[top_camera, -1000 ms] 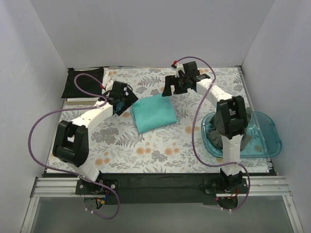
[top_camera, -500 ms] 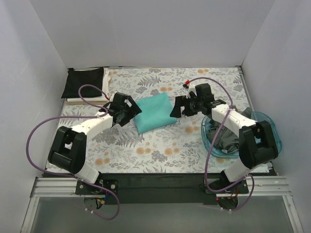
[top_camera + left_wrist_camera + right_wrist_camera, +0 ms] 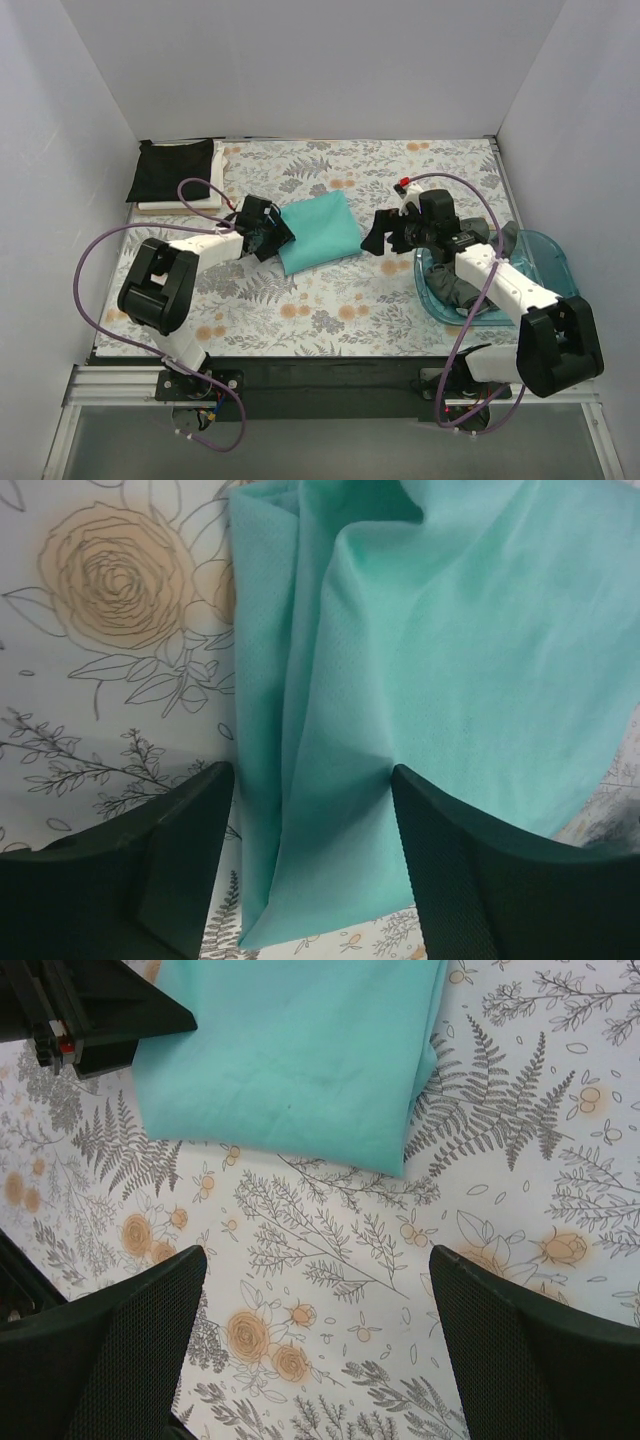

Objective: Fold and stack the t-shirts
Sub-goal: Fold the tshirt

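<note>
Overhead, the folded teal t-shirt (image 3: 318, 230) is seen in the middle of the floral tablecloth (image 3: 330, 300). The left gripper (image 3: 268, 230) is set at its left edge, and the right gripper (image 3: 380, 235) is held just off its right edge, apart from it. The black t-shirt (image 3: 172, 168) is stacked on the white t-shirt (image 3: 180, 207) at the far-left corner, well apart. The dark grey t-shirt (image 3: 455, 285) is heaped in the blue tray (image 3: 550, 250).

In the left wrist view, the jaws are parted around the teal shirt's layered edge. One finger (image 3: 470, 880) is pressed against the cloth and the other (image 3: 160, 870) sits over the tablecloth beside it; nothing is clamped yet. Every layer is best taken in before closing, so that the fold is not peeled open when lifted toward the stack.

In the right wrist view, the jaws are spread wide over bare tablecloth with nothing held, and the shirt lies ahead of them. The opposite edge should be gripped equally low, so that the bundle can be carried level.
</note>
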You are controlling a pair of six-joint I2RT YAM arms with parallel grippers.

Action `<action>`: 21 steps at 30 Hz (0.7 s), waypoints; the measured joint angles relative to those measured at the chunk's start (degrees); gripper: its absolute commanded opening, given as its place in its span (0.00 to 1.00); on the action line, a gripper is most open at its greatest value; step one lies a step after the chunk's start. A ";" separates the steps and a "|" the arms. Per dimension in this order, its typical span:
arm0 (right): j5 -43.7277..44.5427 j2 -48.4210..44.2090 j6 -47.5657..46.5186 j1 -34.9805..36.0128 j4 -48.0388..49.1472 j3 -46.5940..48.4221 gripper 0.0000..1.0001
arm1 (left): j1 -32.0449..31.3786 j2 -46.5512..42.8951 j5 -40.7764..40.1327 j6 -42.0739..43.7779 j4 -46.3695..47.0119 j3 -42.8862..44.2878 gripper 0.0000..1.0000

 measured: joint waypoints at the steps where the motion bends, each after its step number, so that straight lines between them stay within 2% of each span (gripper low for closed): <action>1: 0.39 -0.79 0.13 0.00 0.00 -0.74 0.98 | -0.02 0.57 0.22 -0.02 0.55 0.02 0.61; 7: 2.27 -4.68 0.20 -0.02 -0.07 -3.15 0.98 | -0.02 2.47 1.16 -0.09 2.73 0.72 0.48; 11: 2.82 -5.46 0.00 -0.02 0.15 -4.00 0.98 | 0.00 4.22 1.01 -0.22 2.69 2.12 0.32; 14: 3.32 -5.46 -0.59 -0.02 0.07 -4.81 0.98 | -0.04 5.86 0.50 0.00 2.32 3.54 0.13; 15: 3.56 -5.46 -0.74 -0.02 0.11 -5.03 0.98 | -0.04 6.32 0.35 0.28 2.16 4.04 0.02; 21: 4.52 -5.51 -1.38 -0.02 0.09 -5.53 0.98 | -0.13 9.75 -0.35 3.04 -0.52 9.16 0.00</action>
